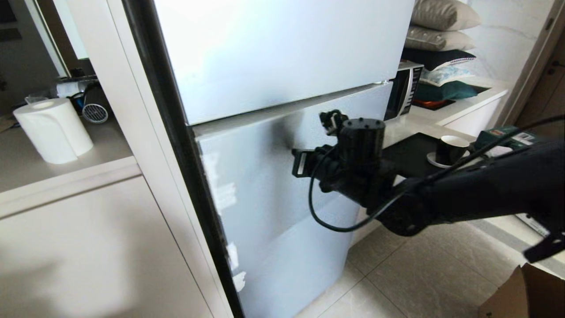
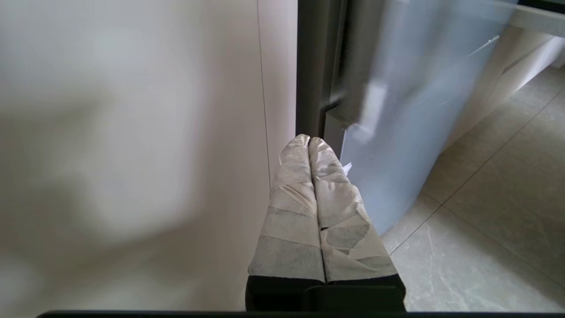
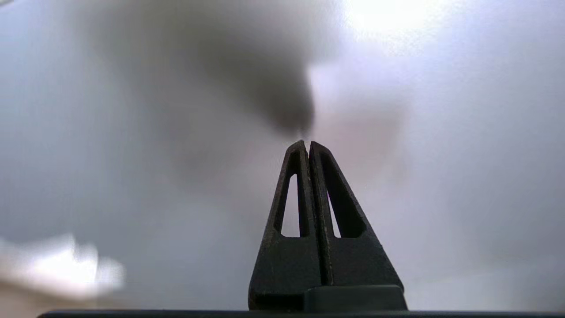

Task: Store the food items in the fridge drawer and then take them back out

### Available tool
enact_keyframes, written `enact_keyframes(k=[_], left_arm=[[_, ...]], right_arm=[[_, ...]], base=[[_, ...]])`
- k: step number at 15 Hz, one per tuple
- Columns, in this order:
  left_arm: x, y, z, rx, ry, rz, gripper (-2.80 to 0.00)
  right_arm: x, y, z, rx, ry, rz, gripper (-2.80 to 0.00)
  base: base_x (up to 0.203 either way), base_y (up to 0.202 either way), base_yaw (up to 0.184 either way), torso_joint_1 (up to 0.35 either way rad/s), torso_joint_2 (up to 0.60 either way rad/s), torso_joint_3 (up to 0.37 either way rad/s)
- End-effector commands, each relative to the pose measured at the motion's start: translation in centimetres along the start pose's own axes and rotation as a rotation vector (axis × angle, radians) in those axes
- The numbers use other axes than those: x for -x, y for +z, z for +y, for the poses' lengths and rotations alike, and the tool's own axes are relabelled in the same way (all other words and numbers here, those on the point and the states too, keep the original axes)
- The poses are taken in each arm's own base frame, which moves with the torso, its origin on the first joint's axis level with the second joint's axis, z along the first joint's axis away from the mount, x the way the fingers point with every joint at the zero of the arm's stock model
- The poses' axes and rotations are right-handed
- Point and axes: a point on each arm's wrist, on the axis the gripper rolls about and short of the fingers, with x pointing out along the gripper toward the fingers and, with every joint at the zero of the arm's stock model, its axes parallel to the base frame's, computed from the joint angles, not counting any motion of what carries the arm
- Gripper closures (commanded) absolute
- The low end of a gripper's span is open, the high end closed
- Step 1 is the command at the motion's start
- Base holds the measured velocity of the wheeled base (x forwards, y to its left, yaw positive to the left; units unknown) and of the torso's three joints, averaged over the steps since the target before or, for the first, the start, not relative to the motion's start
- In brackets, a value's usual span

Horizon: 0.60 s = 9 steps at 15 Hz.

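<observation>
Kitchen, middle fridge [image 1: 282, 185] drawer not fully shut; right gripper [image 3: 308, 143] pinched together, empty, raised level at that drawer.

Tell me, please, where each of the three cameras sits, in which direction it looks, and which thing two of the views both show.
Head view: up on the robot's head, looking forward and down at the fridge, its middle drawer not fully shut; the right arm reaches toward that drawer.
Left wrist view: behind the shut left gripper, facing the fridge's black side edge, cabinet and floor.
Right wrist view: behind the shut right gripper, tips close to the pale door panel.
Shared: all three show the fridge.
</observation>
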Motion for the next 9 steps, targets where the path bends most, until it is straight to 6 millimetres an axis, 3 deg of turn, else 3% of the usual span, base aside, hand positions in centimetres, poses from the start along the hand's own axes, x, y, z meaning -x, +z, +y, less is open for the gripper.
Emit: enact_keyframes(k=[1,3,5,7,9], left_arm=[[0.0,0.0,0.0,0.0,0.002,0.001,0.0],[0.0,0.0,0.0,0.0,0.0,0.001,0.0],[0.0,0.0,0.0,0.0,0.0,0.001,0.0],[0.0,0.0,0.0,0.0,0.002,0.001,0.0],[0.0,0.0,0.0,0.0,0.0,0.001,0.0]], right_arm=[[-5.2,-4.7,-0.8,0.019,-0.002,0.009,0.0],[-6.4,-5.3,-0.9,0.024,-0.001,-0.01,0.0],[-5.0,-3.9,-0.5,0.023,0.004,-0.011,0.0],[-1.2,-0.9,1.3,0.021,0.033,-0.012,0.0],[4.2,1.5,3.7,0.023,0.09,0.002,0.0]], base=[[0.0,0.0,0.0,0.0,0.0,0.0],[0.0,0.0,0.0,0.0,0.0,0.0],[0.0,0.0,0.0,-0.014,-0.01,0.007],[0.0,0.0,0.0,0.0,0.0,0.0],[0.0,0.0,0.0,0.034,0.03,-0.006]])
